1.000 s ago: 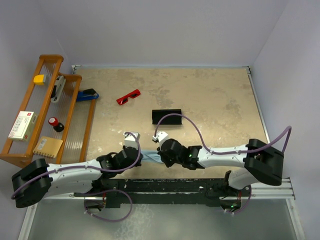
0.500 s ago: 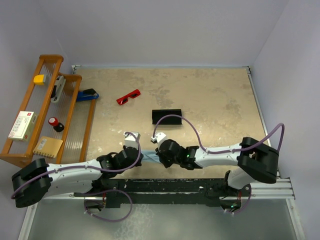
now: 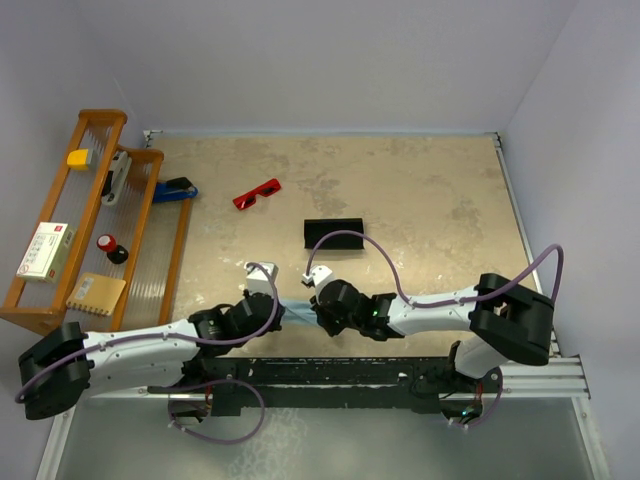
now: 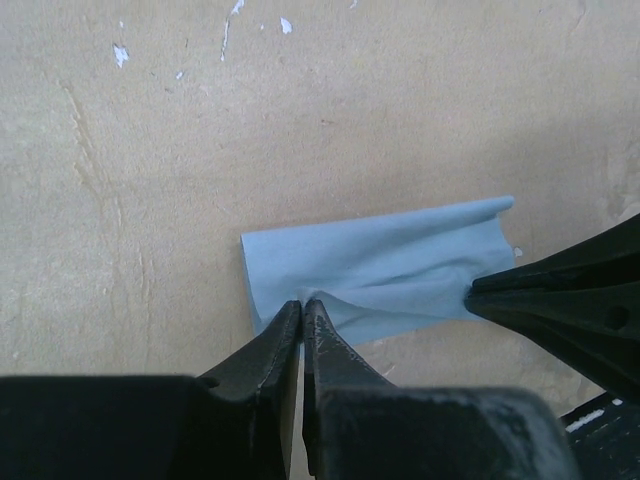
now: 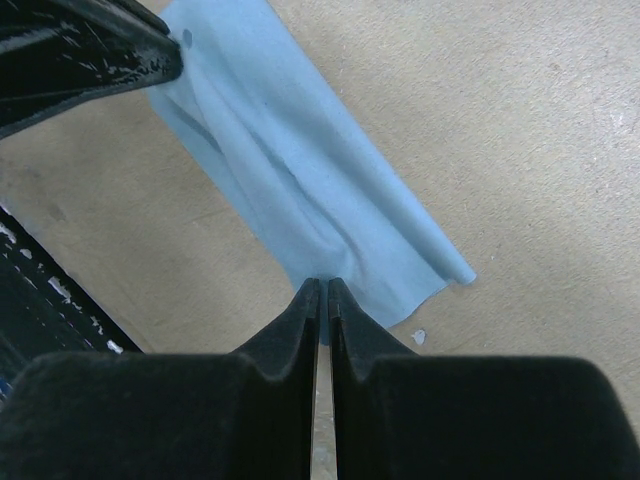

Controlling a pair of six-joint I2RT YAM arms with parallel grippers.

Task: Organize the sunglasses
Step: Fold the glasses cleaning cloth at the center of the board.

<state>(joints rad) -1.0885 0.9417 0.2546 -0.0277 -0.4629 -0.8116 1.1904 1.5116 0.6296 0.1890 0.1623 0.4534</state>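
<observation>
Both arms are shifting slightly leftward since before. One sunglasses (image 3: 257,194), one black case (image 3: 334,233), one blue cloth (image 4: 390,265) (creased); left gripper (image 4: 302,305) and right gripper (image 5: 322,285) are each pinching its edges.

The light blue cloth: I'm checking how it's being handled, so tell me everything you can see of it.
The light blue cloth looks like thin, soft fabric, folded into a narrow, wrinkled strip. It sits low on the beige table near the front edge, between the two arms. The left gripper pinches one end and the right gripper the other, both shut on it.
</observation>
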